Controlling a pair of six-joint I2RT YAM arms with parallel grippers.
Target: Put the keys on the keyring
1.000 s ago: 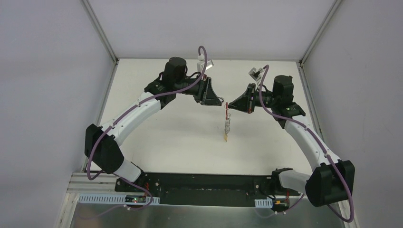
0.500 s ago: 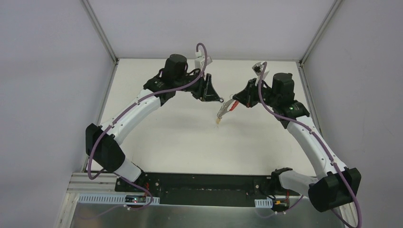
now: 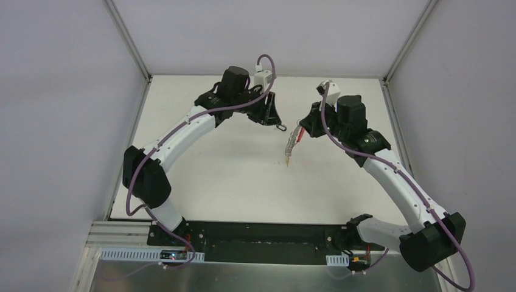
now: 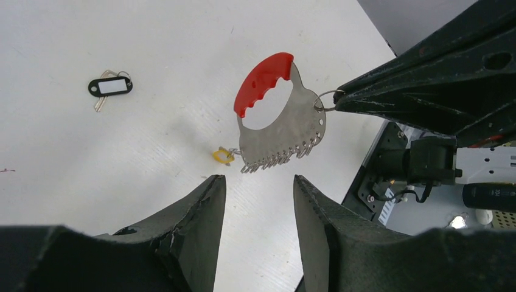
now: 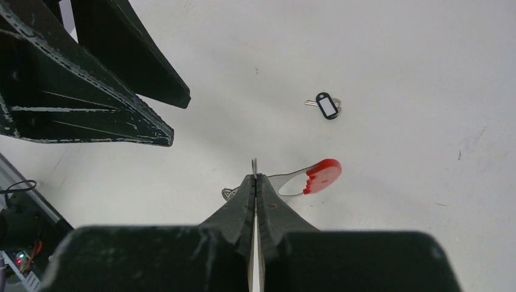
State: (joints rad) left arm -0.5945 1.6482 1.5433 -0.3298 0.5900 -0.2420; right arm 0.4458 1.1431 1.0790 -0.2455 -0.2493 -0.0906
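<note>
The keys [image 4: 281, 125] are a silver plate with a red grip, a row of small rings and one yellow-headed piece [image 4: 223, 156]. They hang from a silver ring pinched in my shut right gripper [image 5: 255, 177], over the table's middle [image 3: 291, 145]. The red grip also shows in the right wrist view [image 5: 322, 173]. The keyring [image 4: 110, 86], a small black oval tag with a white label, lies on the table beside my left gripper [image 3: 274, 117]; it also shows in the right wrist view [image 5: 328, 105]. My left gripper [image 4: 255, 179] is open and empty, facing the hanging keys.
The white table [image 3: 231, 176] is walled by pale panels with metal posts at the back corners. The left arm's fingers [image 5: 122, 91] reach into the right wrist view at the upper left. The black base rail [image 3: 261, 234] runs along the near edge.
My right gripper has swung the keys toward the back, and they now hang tilted. My left arm has shifted right and toward the back. The black tag has stayed put.
</note>
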